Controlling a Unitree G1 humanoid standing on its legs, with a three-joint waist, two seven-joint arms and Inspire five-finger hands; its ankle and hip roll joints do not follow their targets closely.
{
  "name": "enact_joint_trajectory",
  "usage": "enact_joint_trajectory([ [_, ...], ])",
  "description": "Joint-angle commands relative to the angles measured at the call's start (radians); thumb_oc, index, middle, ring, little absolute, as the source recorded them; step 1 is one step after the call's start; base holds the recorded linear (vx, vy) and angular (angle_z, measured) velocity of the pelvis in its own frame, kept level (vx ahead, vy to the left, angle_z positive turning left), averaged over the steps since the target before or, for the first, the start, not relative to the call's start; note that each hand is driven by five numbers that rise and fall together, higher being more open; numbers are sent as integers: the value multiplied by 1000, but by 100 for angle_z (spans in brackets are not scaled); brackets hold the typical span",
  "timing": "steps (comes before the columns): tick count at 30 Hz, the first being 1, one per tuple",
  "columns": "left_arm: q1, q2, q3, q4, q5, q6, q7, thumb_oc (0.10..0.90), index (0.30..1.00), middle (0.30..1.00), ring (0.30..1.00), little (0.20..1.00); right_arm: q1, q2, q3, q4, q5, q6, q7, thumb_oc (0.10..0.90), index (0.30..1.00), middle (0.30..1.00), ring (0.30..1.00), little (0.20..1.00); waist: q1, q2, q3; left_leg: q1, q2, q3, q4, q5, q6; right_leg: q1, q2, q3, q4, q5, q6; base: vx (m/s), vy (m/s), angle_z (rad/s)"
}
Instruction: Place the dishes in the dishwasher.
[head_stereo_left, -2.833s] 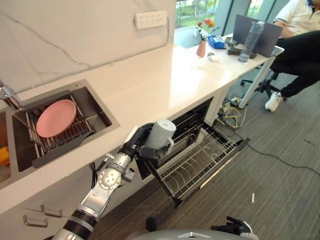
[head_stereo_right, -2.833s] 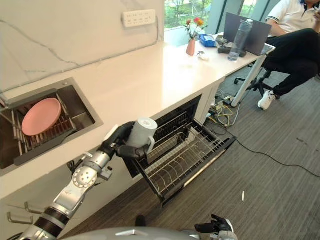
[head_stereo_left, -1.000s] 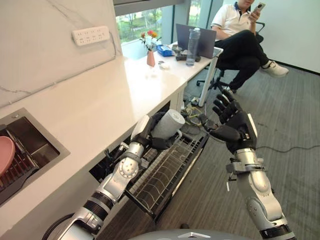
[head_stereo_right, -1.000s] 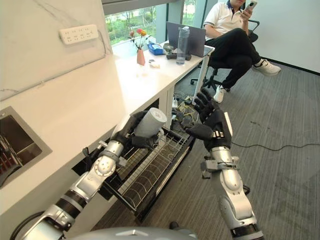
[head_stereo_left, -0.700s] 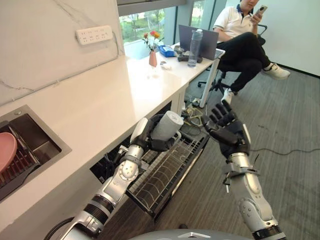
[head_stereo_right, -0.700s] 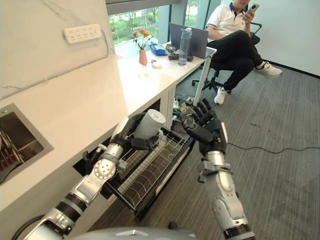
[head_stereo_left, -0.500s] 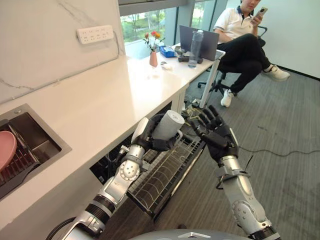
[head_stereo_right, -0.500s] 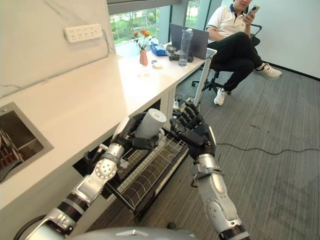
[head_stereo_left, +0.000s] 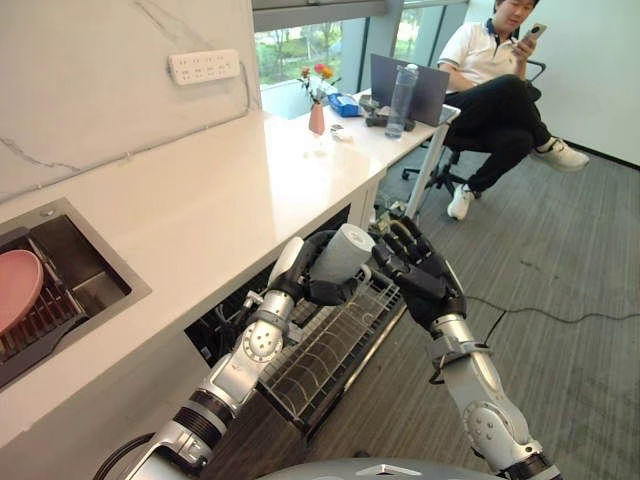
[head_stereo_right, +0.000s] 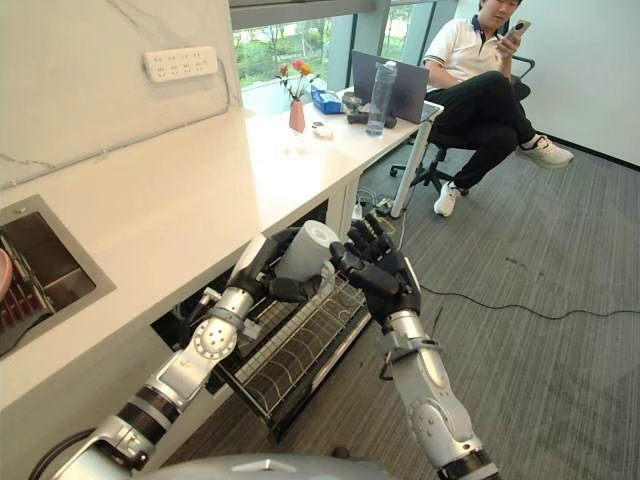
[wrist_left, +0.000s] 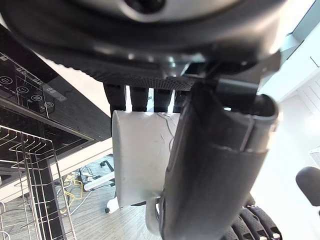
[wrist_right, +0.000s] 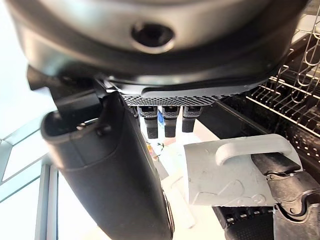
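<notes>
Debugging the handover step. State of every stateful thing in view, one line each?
mug: lying sideways in the left hand, above the rack
left hand: shut on the mug
right hand: open, fingers spread, right beside the mug
dishwasher rack: pulled out, holding no dishes
pink plate: tilted in the sink rack
laptop: open on the desk

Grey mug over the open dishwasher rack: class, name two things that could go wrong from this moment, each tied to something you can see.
1. The grey mug is gripped by the left hand above the wire rack, with the open right hand close beside it. A mistimed handover could drop it onto the rack or the carpeted floor.
2. The right hand's spread fingers may knock the mug or its handle, twisting it in the grip.
</notes>
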Motion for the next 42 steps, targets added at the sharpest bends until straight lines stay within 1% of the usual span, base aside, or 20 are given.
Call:
enact_joint_trajectory([
  [1,-211,-17,-56,-39,5,-84,17,400,300,300,300,300,-133,-13,-40,-51,5,-47,49,800,900,900,900,900,21,16,-11,23,-28,19,13,-97,18,36,-34,-57,17,-85,56,0,0,3],
  [2,-211,-17,-56,-39,5,-84,17,400,300,300,300,300,-133,-13,-40,-51,5,-47,49,800,900,900,900,900,21,16,-11,23,-28,19,13,-97,18,36,-34,-57,17,-85,56,-4,2,6],
  [7,-233,-18,-78,-20,38,-71,1,400,300,300,300,300,-167,-74,19,-72,49,3,69,800,900,900,900,900,30,12,-8,21,-31,15,13,-97,15,38,-37,-65,17,-85,54,-3,3,2],
  [12,-237,-9,-80,-13,61,-67,-10,400,300,300,300,300,-180,-100,35,-88,71,25,80,800,900,900,900,900,33,11,-7,19,-30,14,13,-96,13,37,-37,-68,17,-85,54,-2,1,1],
  [19,-248,1,-91,-15,129,-51,-3,400,300,300,300,300,-198,-99,62,-105,125,41,67,800,900,900,900,900,35,10,-3,19,-30,14,13,-97,12,36,-38,-70,17,-86,54,0,0,0],
  [24,-249,0,-91,-14,172,-37,8,400,300,300,300,300,-198,-79,79,-108,150,47,53,800,900,900,900,900,37,10,-2,18,-29,12,13,-97,11,36,-37,-72,17,-87,54,0,0,0],
  [28,-244,-23,-73,12,159,-15,45,400,300,300,300,300,-190,-40,80,-87,51,57,-8,800,900,900,900,900,37,12,1,19,-28,11,13,-98,11,36,-38,-74,17,-87,53,0,0,0],
  [29,-256,-43,-81,30,153,-11,65,400,300,300,300,300,-196,-10,92,-78,21,56,-26,800,900,900,900,900,35,15,3,19,-28,10,13,-98,13,37,-37,-74,17,-88,52,0,0,0],
  [30,-257,-43,-81,32,153,-12,66,400,300,300,300,300,-197,-10,92,-78,21,56,-26,800,900,900,900,900,35,14,3,20,-28,10,13,-98,13,37,-37,-74,17,-88,52,0,0,0],
  [31,-269,-62,-98,39,152,-1,83,400,300,300,300,300,-209,28,120,-60,24,54,-50,800,900,900,900,900,34,18,4,20,-28,10,13,-98,14,36,-37,-74,17,-88,51,0,0,0],
  [33,-285,-84,-122,50,157,6,106,400,300,300,300,300,-224,65,157,-50,35,50,-74,800,900,900,900,900,33,19,6,20,-28,9,13,-97,15,35,-37,-73,17,-89,50,0,0,0],
  [37,-319,-114,-154,77,166,20,139,400,300,300,300,300,-247,110,199,-38,35,41,-113,800,900,900,900,900,30,22,9,18,-28,8,13,-96,15,34,-38,-73,17,-88,49,0,0,0],
  [38,-340,-129,-173,90,172,28,162,400,300,300,300,300,-260,135,216,-23,38,29,-148,800,900,900,900,900,28,25,10,17,-28,7,13,-95,15,34,-38,-74,17,-87,49,0,0,0],
  [39,-341,-129,-174,92,172,28,164,400,300,300,300,300,-261,136,216,-23,38,29,-149,800,900,900,900,900,29,25,11,17,-28,7,13,-95,15,34,-38,-74,17,-87,49,0,0,0],
  [40,-362,-142,-188,107,177,37,187,400,300,300,300,300,-272,166,232,-7,40,14,-188,800,900,900,900,900,27,28,11,17,-28,6,13,-95,16,32,-38,-75,17,-87,48,0,0,0],
  [42,-370,-144,-195,111,182,40,201,400,300,300,300,300,-275,179,236,1,30,8,-211,800,900,900,900,900,27,30,12,17,-28,6,13,-96,16,32,-38,-77,18,-87,48,0,0,0],
])
